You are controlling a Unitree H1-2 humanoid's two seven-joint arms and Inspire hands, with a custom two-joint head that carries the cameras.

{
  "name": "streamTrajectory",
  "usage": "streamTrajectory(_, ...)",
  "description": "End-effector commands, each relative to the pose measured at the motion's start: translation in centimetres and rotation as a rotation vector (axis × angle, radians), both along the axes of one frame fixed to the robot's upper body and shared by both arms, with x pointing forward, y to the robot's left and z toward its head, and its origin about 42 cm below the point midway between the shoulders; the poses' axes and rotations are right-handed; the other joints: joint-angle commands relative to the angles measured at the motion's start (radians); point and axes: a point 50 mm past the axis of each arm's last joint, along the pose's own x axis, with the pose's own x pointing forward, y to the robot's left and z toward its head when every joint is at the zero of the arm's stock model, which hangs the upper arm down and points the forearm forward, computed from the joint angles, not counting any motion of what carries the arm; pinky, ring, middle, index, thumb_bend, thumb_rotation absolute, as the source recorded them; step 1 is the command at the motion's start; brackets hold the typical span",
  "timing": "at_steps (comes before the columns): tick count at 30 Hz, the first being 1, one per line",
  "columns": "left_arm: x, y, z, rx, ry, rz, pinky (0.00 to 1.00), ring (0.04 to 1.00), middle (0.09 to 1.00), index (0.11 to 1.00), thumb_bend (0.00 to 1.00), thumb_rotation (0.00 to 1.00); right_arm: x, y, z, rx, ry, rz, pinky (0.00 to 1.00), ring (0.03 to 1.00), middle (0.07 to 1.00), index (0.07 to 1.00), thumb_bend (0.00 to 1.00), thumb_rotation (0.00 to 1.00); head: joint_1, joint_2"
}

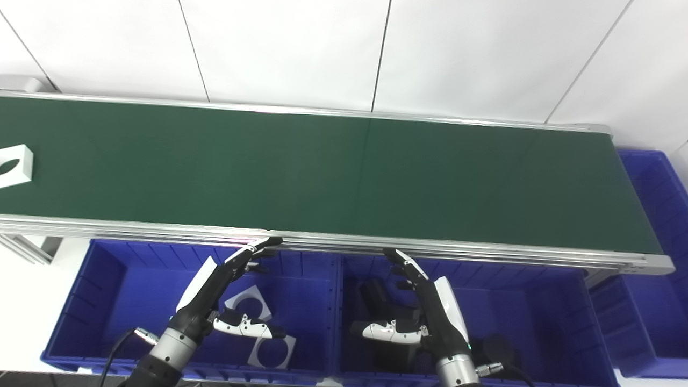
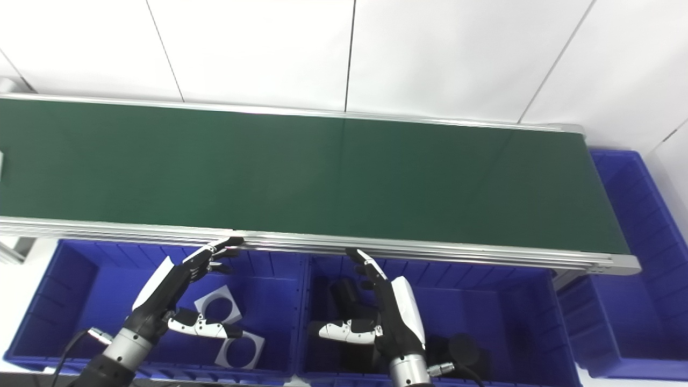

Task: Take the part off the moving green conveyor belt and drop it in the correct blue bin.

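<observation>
The left robot hand (image 1: pixel 215 293) hangs above the left blue plastic bin (image 1: pixel 80 301), fingers stretched out and spread toward the conveyor's near rail, thumb held out sideways, holding nothing. The right robot hand (image 1: pixel 430 306) hangs the same way above the middle blue plastic bin (image 1: pixel 537 301), fingers wide apart and empty, its fingertips just short of the silver aluminium rail (image 1: pixel 484 250) that edges the belt. Under the left robot hand, two flat white square plates with round holes (image 1: pixel 258 322) lie on the floor of the left bin, one beside the other. Under the right robot hand, dark black cylindrical parts (image 1: pixel 376 295) lie in the middle bin, partly hidden by the hand and wrist. Beyond the rail stretches the long dark green conveyor belt (image 1: pixel 322 166), and at its far left edge rests a white square part with a round hole (image 1: pixel 13 165), well apart from both hands and cut off by the picture's border. A third blue plastic bin (image 1: pixel 656 215) stands at the belt's right end.
</observation>
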Motion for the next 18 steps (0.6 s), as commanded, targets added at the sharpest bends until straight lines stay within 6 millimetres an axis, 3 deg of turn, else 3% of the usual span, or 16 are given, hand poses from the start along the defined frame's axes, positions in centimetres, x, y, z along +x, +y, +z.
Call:
streamTrajectory(1,0.64,0.11,0.91,-0.007,-0.056,-0.009,0.70,0.837,0.901,0.860,0.88,0.17,0.46,0.45,0.87,0.021,-0.054,0.007,0.77,0.847,0.879,0.868,0.75,0.15,0.001,0.001)
streamTrajectory(18,0.65,0.12,0.85,0.007,-0.065,-0.005,0.69,0.831,0.898,0.857,0.83,0.09,0.46,0.47,0.88,0.030,-0.053,0.006,0.78,0.850,0.879,0.866,0.73,0.05,0.002,-0.002)
